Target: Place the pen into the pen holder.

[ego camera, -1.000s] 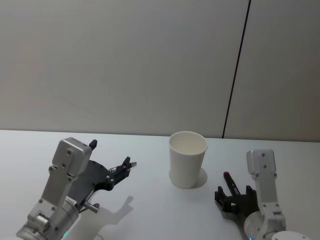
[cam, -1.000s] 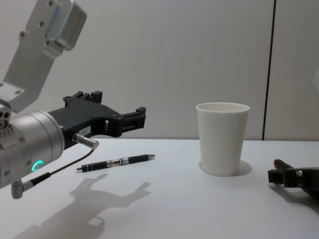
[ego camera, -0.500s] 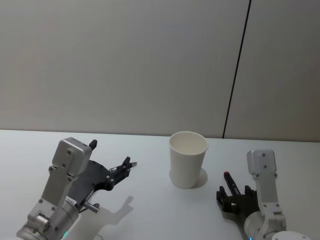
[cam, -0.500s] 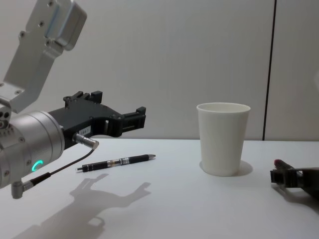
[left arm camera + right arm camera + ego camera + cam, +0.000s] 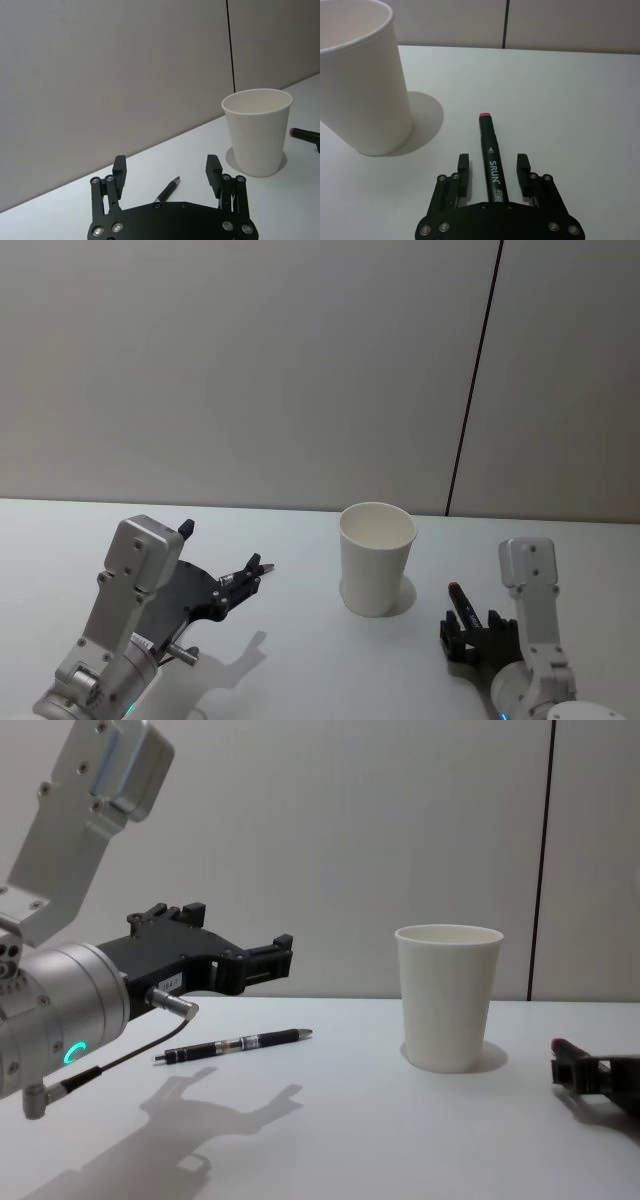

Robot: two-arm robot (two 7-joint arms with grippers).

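Two pens lie flat on your counter (image 5: 300,650). One is a slim black pen (image 5: 235,1045), toward the counter's left edge, with its pointed tip turned to the right and well apart from the pen holder (image 5: 448,1000). The other is a thick black marker (image 5: 491,160) printed "SRUN", toward the right edge. Its red end is aimed at the far edge and lies near the holder's base without touching it.

The pen holder, a plain white paper cup with a rolled rim, stands upright between the two pens, nearer the far edge than the near one.

Your left end effector (image 5: 166,162) hovers above the slim pen, clear of the counter. Its fingers are spread wide apart and grip nothing, and in the left wrist view the pen shows down between them.

Your right end effector (image 5: 493,158) sits low over the counter toward the near right corner. Its fingers stand apart on either side of the marker's barrel. You can see a gap on each side, so it is not clamped on the marker.
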